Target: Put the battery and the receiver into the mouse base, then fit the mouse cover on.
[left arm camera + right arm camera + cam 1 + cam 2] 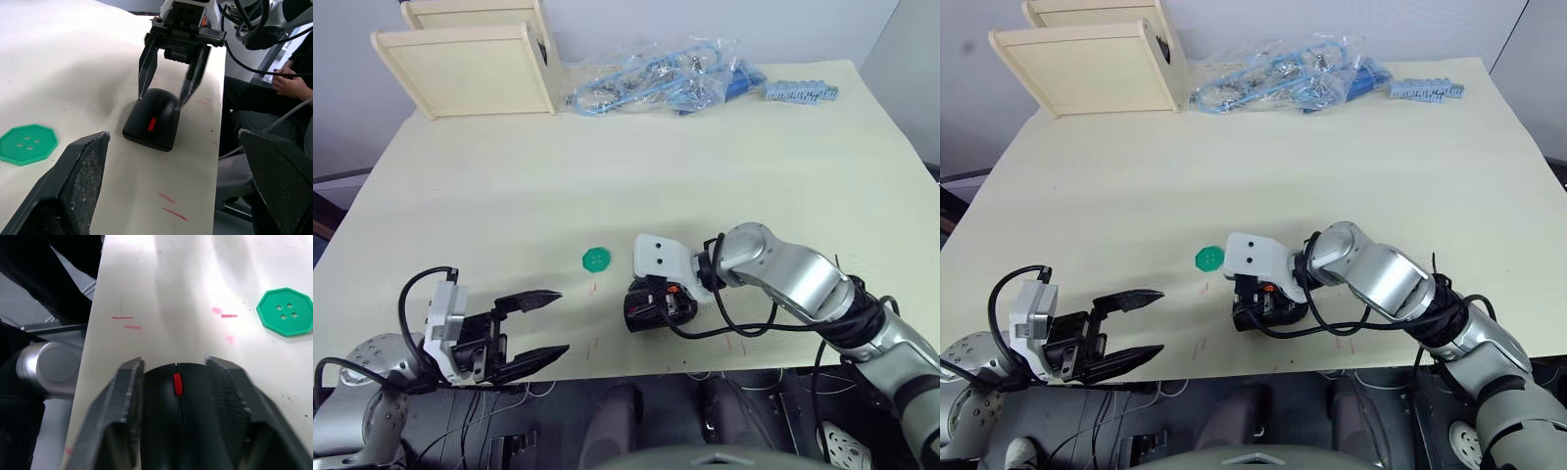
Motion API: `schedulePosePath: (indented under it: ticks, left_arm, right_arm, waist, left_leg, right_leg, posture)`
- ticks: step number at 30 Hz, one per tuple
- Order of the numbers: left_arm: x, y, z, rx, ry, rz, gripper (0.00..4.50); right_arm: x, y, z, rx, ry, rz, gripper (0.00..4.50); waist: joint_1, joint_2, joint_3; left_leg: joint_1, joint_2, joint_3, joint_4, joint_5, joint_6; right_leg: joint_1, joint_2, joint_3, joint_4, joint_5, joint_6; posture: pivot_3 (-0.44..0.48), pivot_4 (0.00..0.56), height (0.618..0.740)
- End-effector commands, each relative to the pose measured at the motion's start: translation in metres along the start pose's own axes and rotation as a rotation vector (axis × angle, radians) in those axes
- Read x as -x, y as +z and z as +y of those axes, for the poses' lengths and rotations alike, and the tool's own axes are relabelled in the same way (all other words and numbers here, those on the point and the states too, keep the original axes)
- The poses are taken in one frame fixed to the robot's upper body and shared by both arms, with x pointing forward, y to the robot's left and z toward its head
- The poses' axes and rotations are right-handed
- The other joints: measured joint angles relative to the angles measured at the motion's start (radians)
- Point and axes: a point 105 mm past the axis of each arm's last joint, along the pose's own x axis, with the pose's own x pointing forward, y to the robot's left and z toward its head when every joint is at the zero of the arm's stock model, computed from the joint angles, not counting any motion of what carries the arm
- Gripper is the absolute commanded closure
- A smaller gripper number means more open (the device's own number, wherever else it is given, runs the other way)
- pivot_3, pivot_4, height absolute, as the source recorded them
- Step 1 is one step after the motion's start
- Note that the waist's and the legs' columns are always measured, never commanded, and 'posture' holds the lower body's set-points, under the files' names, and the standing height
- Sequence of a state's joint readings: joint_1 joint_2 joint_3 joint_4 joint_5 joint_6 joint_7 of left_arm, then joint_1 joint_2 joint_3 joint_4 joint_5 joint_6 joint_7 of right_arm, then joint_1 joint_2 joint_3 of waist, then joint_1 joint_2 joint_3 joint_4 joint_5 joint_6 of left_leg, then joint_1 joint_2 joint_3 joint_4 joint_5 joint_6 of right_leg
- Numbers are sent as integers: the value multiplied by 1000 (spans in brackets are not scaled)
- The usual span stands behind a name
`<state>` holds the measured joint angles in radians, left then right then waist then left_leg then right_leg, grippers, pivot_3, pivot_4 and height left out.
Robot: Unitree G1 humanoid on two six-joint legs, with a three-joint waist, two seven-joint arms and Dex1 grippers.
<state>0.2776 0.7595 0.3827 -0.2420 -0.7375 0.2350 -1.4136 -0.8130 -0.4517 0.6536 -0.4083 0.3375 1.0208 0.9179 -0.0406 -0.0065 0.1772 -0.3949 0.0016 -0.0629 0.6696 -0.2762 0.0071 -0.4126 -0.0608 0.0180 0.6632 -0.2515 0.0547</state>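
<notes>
The mouse cover lies near the front edge of the surface, closed over the body, so the mouse base, battery and receiver beneath are hidden. From the head camera the right gripper masks most of it. Its long axis runs toward about 8 o'clock, red wheel at that end. The right jaws are closed against its two flanks. The green disc sits at 10 o'clock nearby. The left gripper, at 9 o'clock well apart, has jaws spread wide, holding nothing.

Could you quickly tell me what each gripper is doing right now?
Left gripper: open, holding nothing.
Right gripper: fingers closed around the mouse on the table.
</notes>
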Motion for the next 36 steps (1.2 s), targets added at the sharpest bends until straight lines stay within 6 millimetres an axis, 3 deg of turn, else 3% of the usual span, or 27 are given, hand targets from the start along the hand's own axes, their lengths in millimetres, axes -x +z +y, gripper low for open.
schedulePosePath:
  ticks: [1,2,17,21,36]
  left_arm:
    - [3,6,-1,-29,-1,5,0]
    - [3,6,-1,-28,-1,6,0]
    - [6,5,-1,-27,3,14,0]
    - [7,5,-2,-26,4,13,0]
    - [7,5,0,-29,5,16,0]
  right_arm:
    - [-1,8,1,40,4,-16,3223]
    - [-1,8,0,42,-1,-17,3543]
    - [-10,5,0,-3,16,-21,3543]
    - [-11,4,-1,2,5,-13,2486]
    - [-19,-14,-4,33,-13,32,2486]
  waist:
    - [0,0,0]
    - [0,0,0]
    - [0,0,0]
    - [0,0,0]
    - [0,0,0]
  left_leg:
    - [0,0,0,0,0,0]
    - [0,0,0,0,0,0]
    - [0,0,0,0,0,0]
    - [0,0,0,0,0,0]
    - [0,0,0,0,0,0]
  right_leg:
    - [0,0,0,0,0,0]
    - [0,0,0,0,0,0]
    - [0,0,0,0,0,0]
    - [0,0,0,0,0,0]
    - [0,0,0,0,0,0]
  posture:
    - [0,150,740]
    - [0,150,740]
    - [0,150,740]
    - [0,150,740]
    - [0,150,740]
